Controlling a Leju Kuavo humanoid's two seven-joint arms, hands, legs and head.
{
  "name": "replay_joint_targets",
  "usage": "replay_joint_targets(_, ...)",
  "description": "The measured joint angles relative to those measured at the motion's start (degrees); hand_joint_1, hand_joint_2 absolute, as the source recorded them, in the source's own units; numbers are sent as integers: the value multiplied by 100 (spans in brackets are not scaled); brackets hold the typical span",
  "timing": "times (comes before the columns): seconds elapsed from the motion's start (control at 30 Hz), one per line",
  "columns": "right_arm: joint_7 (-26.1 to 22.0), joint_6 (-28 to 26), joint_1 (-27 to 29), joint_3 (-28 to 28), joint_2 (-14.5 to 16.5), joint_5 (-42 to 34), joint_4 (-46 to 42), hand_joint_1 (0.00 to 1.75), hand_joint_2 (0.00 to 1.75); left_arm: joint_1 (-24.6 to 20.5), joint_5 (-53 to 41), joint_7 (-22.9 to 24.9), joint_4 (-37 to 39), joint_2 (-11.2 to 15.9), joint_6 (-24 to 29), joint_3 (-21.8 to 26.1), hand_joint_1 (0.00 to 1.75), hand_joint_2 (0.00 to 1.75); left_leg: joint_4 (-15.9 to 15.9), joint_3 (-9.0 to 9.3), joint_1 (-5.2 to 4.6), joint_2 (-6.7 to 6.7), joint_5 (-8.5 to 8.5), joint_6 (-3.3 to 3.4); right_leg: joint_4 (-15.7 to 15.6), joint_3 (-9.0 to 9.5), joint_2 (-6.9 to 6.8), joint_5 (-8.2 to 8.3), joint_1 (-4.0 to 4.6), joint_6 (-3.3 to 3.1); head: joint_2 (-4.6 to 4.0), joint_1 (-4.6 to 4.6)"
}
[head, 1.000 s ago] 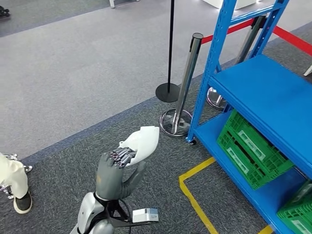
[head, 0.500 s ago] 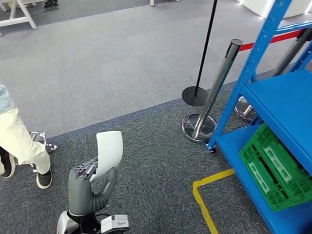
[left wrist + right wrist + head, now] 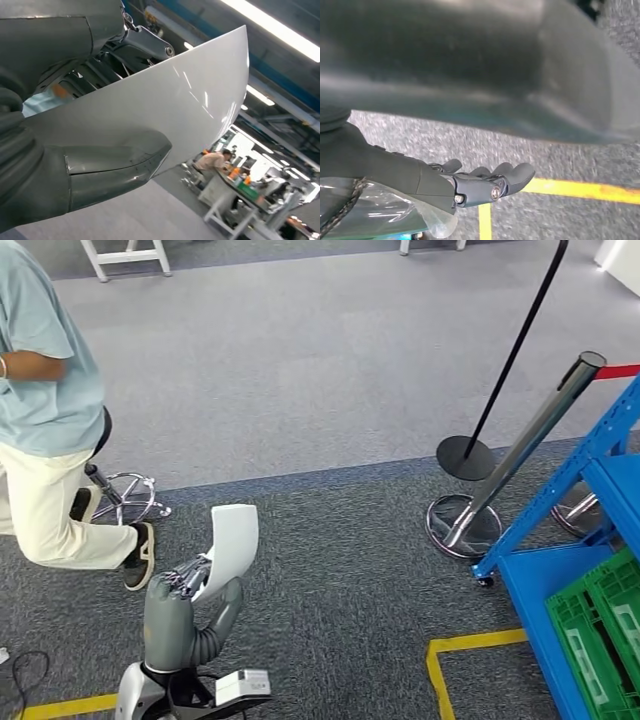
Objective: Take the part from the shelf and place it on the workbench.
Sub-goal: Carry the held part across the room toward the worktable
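The part (image 3: 232, 545) is a thin curved white shell. My left hand (image 3: 177, 615) grips its lower edge and holds it up over the dark carpet, low in the head view and left of centre. In the left wrist view the white part (image 3: 151, 105) sits between my thumb (image 3: 94, 170) and the darker fingers above it. My right hand (image 3: 471, 185) hangs above the floor near a yellow line, fingers stretched out and holding nothing. The blue shelf (image 3: 581, 540) stands at the far right.
A person (image 3: 45, 420) in a light blue top sits on a stool (image 3: 124, 498) at the left. Two barrier posts (image 3: 521, 445) with round bases stand right of centre. Green crates (image 3: 604, 630) lie on the shelf's bottom level. Yellow tape (image 3: 468, 645) marks the floor.
The whole view has swung left: the shelf has slid to the right edge and more of the seated person has come into sight. My left hand still holds the part, now more upright.
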Motion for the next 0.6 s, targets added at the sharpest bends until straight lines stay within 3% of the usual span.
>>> replay_joint_targets(0.07, 11, -39, -8, -53, -12, -30, -1, 0, 0, -84, -20, 36, 26, 37, -1, -34, 175, 175, 4, -34, 20, -129, 15, -73, -32, 48, -69, -12, 11, -40, 0, -4)
replay_joint_targets(0.1, 10, -49, -12, -73, -19, -39, -1, 0, 0, -111, -28, 45, 35, 55, -1, -49, 175, 175, 30, -53, 24, -102, -2, -105, -47, 76, -135, -1, 11, -72, 0, -3)
replay_joint_targets(0.17, 9, -58, -6, -113, -27, -60, -2, 0, 0, -173, -42, 71, 51, 90, 0, -84, 175, 175, 335, -189, 16, 176, -194, -159, -82, 106, -288, 15, 5, -136, 0, -34)
replay_joint_targets(0.23, 5, -64, 16, -166, -31, -101, -2, 0, 0, -235, -25, 95, 71, 132, 0, -134, 175, 175, 1056, -519, 22, 511, -559, -209, -87, 131, -453, -6, 27, -174, 0, -61)
replay_joint_targets(0.3, -47, -78, 36, -225, -34, -133, -2, 0, 0, -258, 1, 104, 95, 173, -1, -172, 175, 175, 1614, -782, 47, 605, -740, -241, -85, 143, -591, -30, 41, -184, 0, -61)
replay_joint_targets(0.33, -123, -99, 37, -250, -35, -141, -2, 0, 0, -259, 1, 100, 105, 187, -1, -179, 175, 175, 1602, -772, 56, 616, -670, -245, -85, 150, -632, -41, 43, -181, 0, -61)
replay_joint_targets(0.37, -230, -133, 32, -273, -32, -150, -2, 0, 0, -260, -3, 87, 114, 194, -1, -179, 175, 175, 1364, -649, 61, 624, -501, -238, -84, 165, -663, -51, 44, -174, 0, -63)
replay_joint_targets(0.43, -468, -207, 19, -323, -16, -183, -4, 0, 0, -277, 5, 41, 125, 198, -1, -184, 175, 175, 591, -251, 53, 664, -127, -199, -83, 190, -691, -76, 55, -148, 0, -60)
replay_joint_targets(0.47, -555, -226, 12, -350, -6, -199, -5, 0, 0, -296, 20, 17, 129, 198, -1, -194, 175, 175, 280, -98, 41, 685, -34, -174, -79, 191, -695, -86, 65, -127, 0, -61)
replay_joint_targets(0.5, -614, -227, 7, -373, 3, -204, -6, 0, 0, -318, 39, 1, 139, 201, -1, -213, 175, 175, 105, -22, 28, 701, -10, -154, -79, 185, -699, -89, 73, -101, 0, -55)
replay_joint_targets(0.6, -693, -216, 5, -418, 31, -176, -6, 0, 0, -358, 91, -19, 185, 211, -1, -294, 175, 175, -6, -4, 17, 686, -21, -81, -107, 178, -710, -90, 67, -7, 1, -48)
